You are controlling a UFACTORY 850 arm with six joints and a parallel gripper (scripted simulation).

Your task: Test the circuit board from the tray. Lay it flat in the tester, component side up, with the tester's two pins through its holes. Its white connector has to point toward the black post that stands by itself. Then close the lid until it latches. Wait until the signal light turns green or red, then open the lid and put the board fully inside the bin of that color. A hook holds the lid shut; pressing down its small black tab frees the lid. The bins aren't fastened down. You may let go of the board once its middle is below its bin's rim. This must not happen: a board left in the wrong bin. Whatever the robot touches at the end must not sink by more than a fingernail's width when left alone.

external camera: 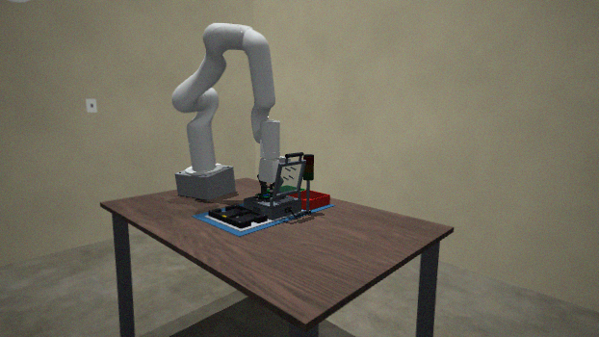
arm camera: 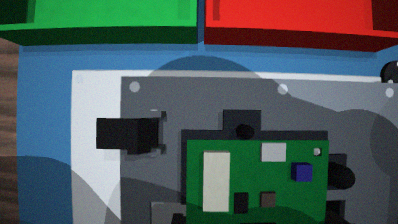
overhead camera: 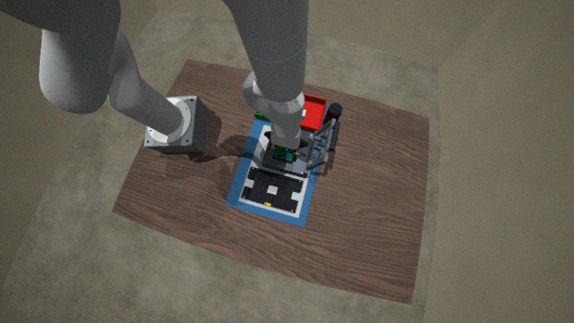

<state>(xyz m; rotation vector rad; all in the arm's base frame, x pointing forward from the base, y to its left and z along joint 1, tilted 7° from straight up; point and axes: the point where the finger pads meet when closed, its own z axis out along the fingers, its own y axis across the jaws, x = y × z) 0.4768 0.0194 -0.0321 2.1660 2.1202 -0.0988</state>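
Observation:
My gripper (overhead camera: 284,151) (external camera: 263,192) is over the tester (overhead camera: 301,166) (external camera: 259,207) (arm camera: 215,97), its fingers set wide and shut on the circuit board (overhead camera: 280,154) (arm camera: 255,175). The fingertips are outside the wrist view. The board lies level, component side up, close over the dark pocket; its cream-white connector (arm camera: 216,181) is at the left in the wrist view. I cannot tell whether the pins are in the holes. Small black rounded pieces show past the board's upper and right edges. The lid (overhead camera: 317,163) (external camera: 275,183) stands open. The black hook block (arm camera: 117,134) is at the left.
The black tray (overhead camera: 287,199) (external camera: 245,224) lies in front of the tester on a blue mat (overhead camera: 233,198) (external camera: 241,233). The green bin (arm camera: 115,35) and red bin (overhead camera: 314,124) (external camera: 318,199) (arm camera: 295,40) stand behind. The signal light (overhead camera: 335,109) (external camera: 308,168) appears unlit beside the lid.

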